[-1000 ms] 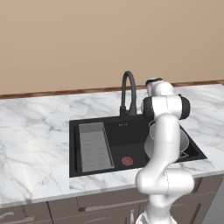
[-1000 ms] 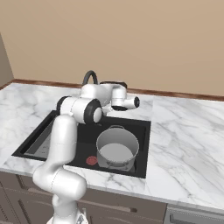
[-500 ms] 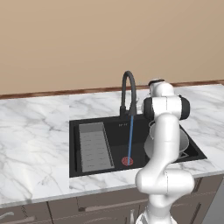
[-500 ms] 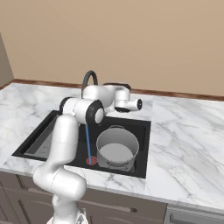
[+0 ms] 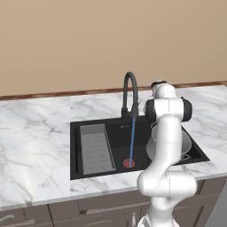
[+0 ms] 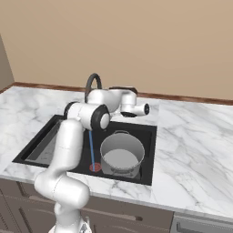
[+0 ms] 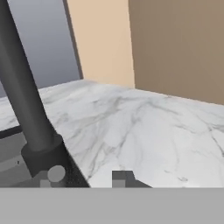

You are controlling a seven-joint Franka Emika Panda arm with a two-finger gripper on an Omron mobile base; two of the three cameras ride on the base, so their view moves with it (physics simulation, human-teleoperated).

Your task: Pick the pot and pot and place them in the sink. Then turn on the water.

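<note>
Water (image 5: pixel 131 141) runs in a thin blue stream from the faucet (image 5: pixel 129 94) tip down to the red drain (image 5: pixel 128 163) near the sink's (image 5: pixel 102 172) front edge. The grey pot (image 6: pixel 122 154) sits in the right half of the basin, just beside the stream; can't make out the dark pot. A ribbed tray (image 5: pixel 94 147) lies along the left side. The gripper (image 6: pixel 144 109) hangs over the sink's back edge, right of the faucet base (image 7: pixel 43 157); honestly can't tell how far its jaws are apart.
</note>
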